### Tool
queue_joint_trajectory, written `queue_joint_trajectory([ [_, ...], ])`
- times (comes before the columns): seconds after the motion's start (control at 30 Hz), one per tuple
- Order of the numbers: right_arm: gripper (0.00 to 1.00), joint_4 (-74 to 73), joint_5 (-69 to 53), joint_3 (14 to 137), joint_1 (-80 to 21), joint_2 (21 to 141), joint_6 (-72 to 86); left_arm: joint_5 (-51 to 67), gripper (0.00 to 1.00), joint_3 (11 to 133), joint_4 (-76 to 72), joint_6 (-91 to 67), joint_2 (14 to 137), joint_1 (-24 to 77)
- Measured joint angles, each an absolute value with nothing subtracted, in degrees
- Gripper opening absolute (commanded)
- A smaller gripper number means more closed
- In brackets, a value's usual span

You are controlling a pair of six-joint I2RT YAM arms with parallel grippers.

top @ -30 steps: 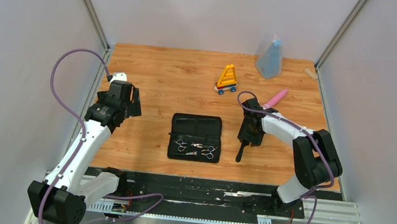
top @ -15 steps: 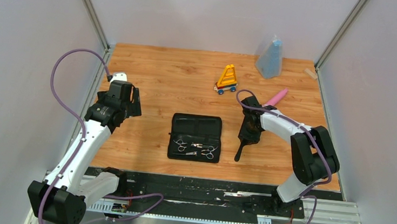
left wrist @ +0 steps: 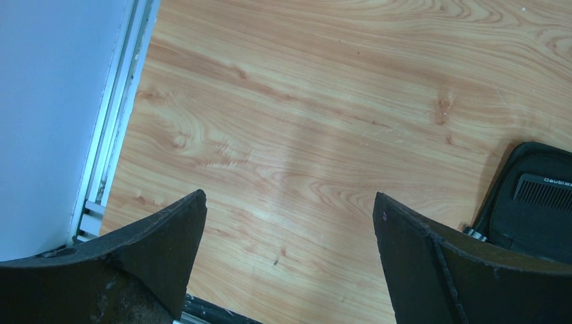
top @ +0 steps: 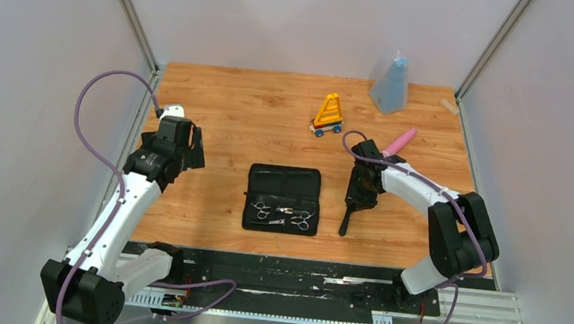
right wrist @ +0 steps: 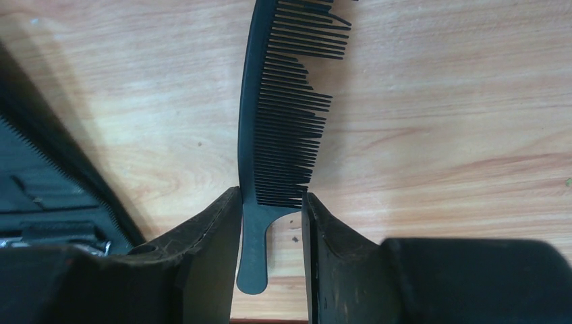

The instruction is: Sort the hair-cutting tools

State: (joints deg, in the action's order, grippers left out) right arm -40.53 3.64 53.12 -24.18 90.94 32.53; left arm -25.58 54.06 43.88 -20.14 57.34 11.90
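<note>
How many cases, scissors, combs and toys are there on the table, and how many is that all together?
Case: 1
Scissors: 2
Combs: 2
Toy on wheels: 1
Total: 6

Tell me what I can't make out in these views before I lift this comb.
Handled comb: far end cut off by the right wrist view's top edge; from above the right claw covers its teeth.
Grip: pinched.
Second comb: cut by the left wrist view's right edge; from above, lost against the black case.
Scissors: small from above, but they do not overlap.
</note>
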Motion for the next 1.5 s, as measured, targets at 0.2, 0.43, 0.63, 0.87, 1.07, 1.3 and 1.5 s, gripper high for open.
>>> queue_joint_trajectory([
  [0.2,0.0,-41.36,0.89,53.12,-24.18,86.17,30.39,-25.58,1.0,54.06,43.88,-20.14,57.47,11.9],
  [0.43,0.0,-42.76,-2.33,53.36,-24.69,82.06,28.32,-23.29,1.0,54.06,43.88,-20.43,57.52,11.9],
  [0.63,0.01,-43.31,-3.9,56.03,-27.49,80.9,27.18,-9.21,1.0,53.17,41.04,-24.58,57.74,11.9],
  [0.87,0.0,-43.46,-4.27,60.69,-33.95,81.67,26.33,9.69,1.0,49.36,31.31,-35.66,61.6,16.49],
  [1.07,0.0,-43.48,-4.38,64.47,-38.87,83.61,26.2,18.11,1.0,49.32,20.99,-43.79,67.4,22.74],
  [1.3,0.0,-43.57,-4.16,68.1,-44.25,85.1,26.02,22.9,0.94,49.32,10.02,-51.22,77.19,28.01],
  [1.5,0.0,-43.72,-4.12,69.3,-46.87,85.45,26.0,23.57,0.76,49.32,5.02,-55.33,82.63,30.39],
])
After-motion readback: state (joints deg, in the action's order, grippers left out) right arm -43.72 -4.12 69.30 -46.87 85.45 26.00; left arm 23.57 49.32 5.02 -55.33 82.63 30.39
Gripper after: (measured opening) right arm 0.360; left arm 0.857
